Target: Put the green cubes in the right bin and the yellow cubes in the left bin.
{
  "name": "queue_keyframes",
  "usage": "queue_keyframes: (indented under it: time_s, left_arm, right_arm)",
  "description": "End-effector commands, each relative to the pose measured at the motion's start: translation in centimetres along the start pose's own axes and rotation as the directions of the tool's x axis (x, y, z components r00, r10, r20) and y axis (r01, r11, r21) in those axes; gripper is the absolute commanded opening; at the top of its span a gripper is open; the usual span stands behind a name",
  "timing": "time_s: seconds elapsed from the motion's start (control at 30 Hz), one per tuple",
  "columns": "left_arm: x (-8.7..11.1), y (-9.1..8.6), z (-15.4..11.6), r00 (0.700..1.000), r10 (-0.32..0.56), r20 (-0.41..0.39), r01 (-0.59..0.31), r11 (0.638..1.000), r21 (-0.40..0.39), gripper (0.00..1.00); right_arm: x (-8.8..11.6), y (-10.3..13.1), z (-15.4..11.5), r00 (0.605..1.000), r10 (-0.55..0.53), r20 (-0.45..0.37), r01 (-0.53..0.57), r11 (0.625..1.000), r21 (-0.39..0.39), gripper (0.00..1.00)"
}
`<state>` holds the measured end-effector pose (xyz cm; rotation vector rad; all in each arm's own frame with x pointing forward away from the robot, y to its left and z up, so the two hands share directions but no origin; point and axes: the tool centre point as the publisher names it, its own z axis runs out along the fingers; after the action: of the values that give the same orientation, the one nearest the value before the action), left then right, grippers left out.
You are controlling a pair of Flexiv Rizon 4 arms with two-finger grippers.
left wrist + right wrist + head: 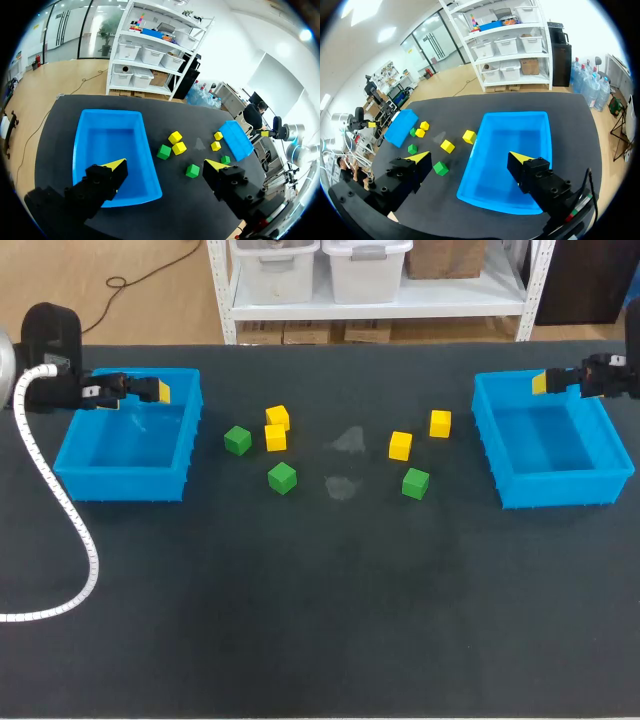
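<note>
Over at the left side of the table [320, 640], the left arm [55, 390] hangs above the far rim of the left bin [120, 485]. The left jaws stand wide apart with nothing between them. It's a mirror picture on the other side: the right arm [608, 375] sits over the far rim of the right bin [555, 492], with the right jaws spread just as wide and holding nothing. Both wrist views look down onto bare blue bin floors, so the score reads 0 cubes sorted.

All 7 cubes are out on the dark table between the bins. Nearer the left bin there's a cluster of 4. Green cube 1 [237, 440] is closest to that bin. Yellow cube 1 [277, 417] is right behind yellow cube 2 [275, 437], touching or very nearly so. Green cube 2 [282, 477] sits just in front of them.

Nearer the right bin there are 3 more: yellow cube 3 [400, 445], yellow cube 4 [440, 423] beside it toward the bin, and green cube 3 [415, 483] at the front.

By my reckoning this is the very start. 3 greens are owed to the right bin and 4 yellows to the left. Green cubes 1 and 2 and yellow cubes 3 and 4 each lie on the wrong half, so those look like the long carries. A white ribbed cable [75, 530] loops across the table in front of the left bin.
</note>
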<state>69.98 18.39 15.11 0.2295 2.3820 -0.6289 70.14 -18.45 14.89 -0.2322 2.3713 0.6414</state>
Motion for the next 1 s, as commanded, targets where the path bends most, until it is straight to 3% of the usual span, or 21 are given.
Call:
queue_keyframes:
  time_s: [0.03, 0.27, 0.47, 0.5, 0.67, 0.87, 1.0]
  left_arm:
    - [0.1, 0.1, 0.0, 1.000, 0.001, 0.005, -0.001, 1.000, 0.005, 1.00]
    - [0.1, 0.1, 0.0, 1.000, 0.001, 0.005, -0.001, 1.000, 0.005, 1.00]
    - [0.1, 0.1, 0.0, 1.000, 0.001, 0.005, -0.001, 1.000, 0.005, 1.00]
    - [0.1, 0.1, 0.0, 1.000, 0.001, 0.005, -0.001, 1.000, 0.005, 1.00]
    - [0.1, 0.1, 0.0, 1.000, 0.001, 0.005, -0.001, 1.000, 0.005, 1.00]
    - [0.1, 0.1, 0.0, 1.000, 0.001, 0.005, -0.001, 1.000, 0.005, 1.00]
    - [0.1, 0.1, 0.0, 1.000, 0.001, 0.005, -0.001, 1.000, 0.005, 1.00]
  right_arm:
    - [0.0, 0.0, 0.0, 1.000, -0.001, 0.000, 0.001, 1.000, 0.003, 1.00]
    - [-1.0, 1.1, 0.1, 0.999, -0.042, -0.028, 0.042, 0.999, 0.017, 1.00]
    - [-2.7, 4.7, 0.7, 0.975, -0.143, -0.173, 0.165, 0.979, 0.122, 1.00]
    - [-2.8, 5.4, 0.8, 0.970, -0.172, -0.173, 0.191, 0.976, 0.104, 1.00]
    - [-2.6, 8.7, 2.1, 0.919, -0.280, -0.279, 0.317, 0.944, 0.097, 1.00]
    - [-0.7, 11.2, 4.7, 0.809, -0.392, -0.439, 0.449, 0.893, 0.030, 1.00]
    - [1.4, 11.6, 6.6, 0.737, -0.424, -0.526, 0.489, 0.872, -0.017, 1.00]
